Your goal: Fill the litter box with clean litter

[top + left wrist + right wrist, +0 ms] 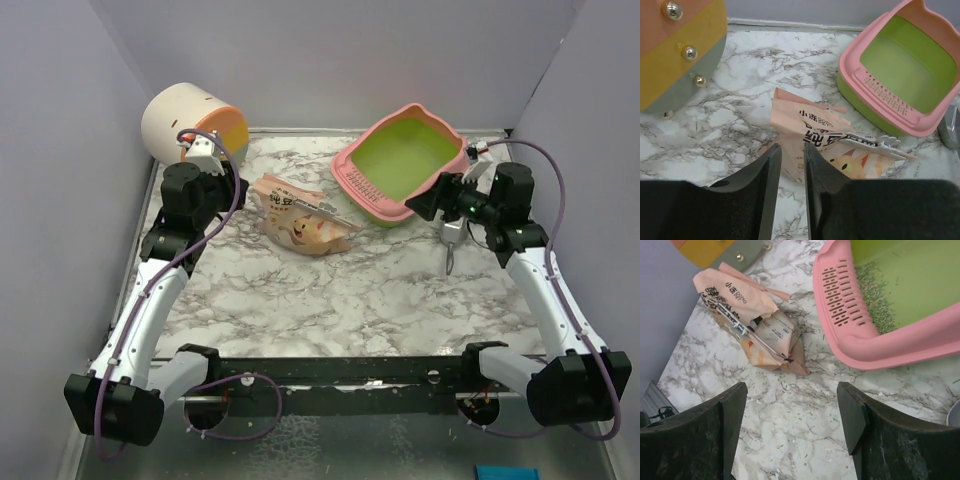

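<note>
Litter box (pixel 365 188) sits upright at the far right of the marble table (pixel 330 300), turned at an angle, its two ear bumps toward the back wall and its slotted rim facing the middle of the table. The litter (pixel 875 300) shows as a thin band of greyish-green granules inside the box, lying against the wall below the slotted rim. The rest of the lime-green floor looks bare. More loose grains are scattered on the table between the box and the crinkled peach-pink bag (pixel 300 215). The bag lies slumped on its side near the table centre, apart from the box, with a thin clip-like bar across it. A cream-and-orange cylinder (pixel 185 120) lies tipped in the far left corner. A grey metal scoop (pixel 450 240) lies on the table just beside the near right corner of the box; whether they touch I cannot tell. Left claw (pixel 792 155): fingers drawn close with only a slim gap, nothing between them, held above the table with the bag just ahead. Right claw (pixel 791 395): fingers spread wide, empty, above the grain-strewn table, with the box's near pink wall just ahead of it.
</note>
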{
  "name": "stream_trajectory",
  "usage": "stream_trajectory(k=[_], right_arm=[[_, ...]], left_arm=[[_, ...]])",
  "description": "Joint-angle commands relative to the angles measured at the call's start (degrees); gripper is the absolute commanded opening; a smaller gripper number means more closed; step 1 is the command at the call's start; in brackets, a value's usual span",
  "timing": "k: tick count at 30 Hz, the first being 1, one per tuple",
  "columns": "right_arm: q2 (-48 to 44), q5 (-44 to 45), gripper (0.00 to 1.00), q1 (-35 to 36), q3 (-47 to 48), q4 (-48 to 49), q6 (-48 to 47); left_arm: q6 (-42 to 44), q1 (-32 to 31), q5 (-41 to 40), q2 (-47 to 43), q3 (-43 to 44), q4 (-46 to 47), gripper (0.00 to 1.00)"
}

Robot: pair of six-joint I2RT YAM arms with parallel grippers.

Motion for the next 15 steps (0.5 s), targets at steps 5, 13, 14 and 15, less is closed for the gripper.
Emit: stream_trajectory(k=[5,13,14,15], right_arm=[[-3.4,-1.6,0.71,4.9,-5.1,5.3,-1.0],[2.4,10.2,0.73,19.3,1.6,0.2,-14.0],[4.2,10.5,0.74,20.4,3.6,-0.4,-15.5],[5.6,10.6,0.74,21.3,5.2,-0.9,-17.0]], left_arm=[[4.7,-0.8,-0.1,0.2,1.8,0.4,0.39],[19.9,-1.2,8.2,9.9,7.6,-2.7,0.50],[22.4,-1.2,9.9,11.5,8.2,-2.6,0.51],[24.8,-1.2,11.5,12.8,8.4,-2.5,0.51]])
